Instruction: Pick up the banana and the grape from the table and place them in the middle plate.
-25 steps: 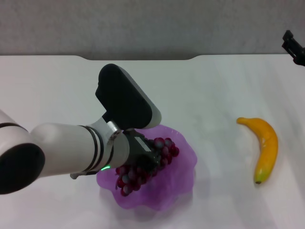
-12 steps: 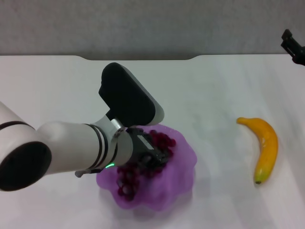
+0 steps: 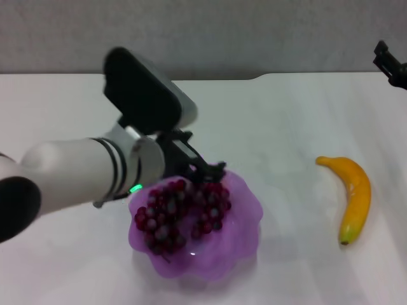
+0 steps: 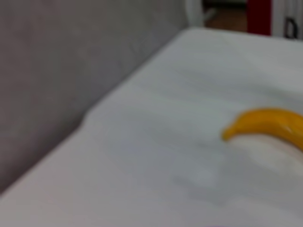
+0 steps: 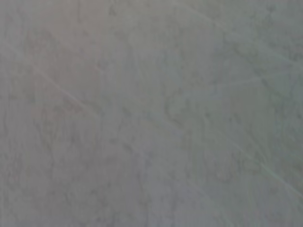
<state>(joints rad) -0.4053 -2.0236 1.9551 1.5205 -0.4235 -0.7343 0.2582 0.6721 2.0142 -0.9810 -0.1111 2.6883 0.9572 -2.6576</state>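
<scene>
Currently the dark red-purple bunch of grapes point(image 3: 180, 212) lies in the translucent lilac scalloped plate point(image 3: 245, 219); the left gripper point(image 3: 205, 173) hovers above, released; the curved yellow banana point(image 3: 351, 196) lies lengthwise near-to-far on the white table point(image 3: 280, 127), dark tip nearest.

Left arm: reaches in from left, gripper point(image 3: 206, 170) open, angled downward. Right gripper point(image 3: 391, 63): parked at far right edge

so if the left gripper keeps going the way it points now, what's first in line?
Probably the far rim of the middle plate. The left gripper points down and to the robot's right, above the grape. Depth is unclear; it might pass over the rim onto the table.
</scene>
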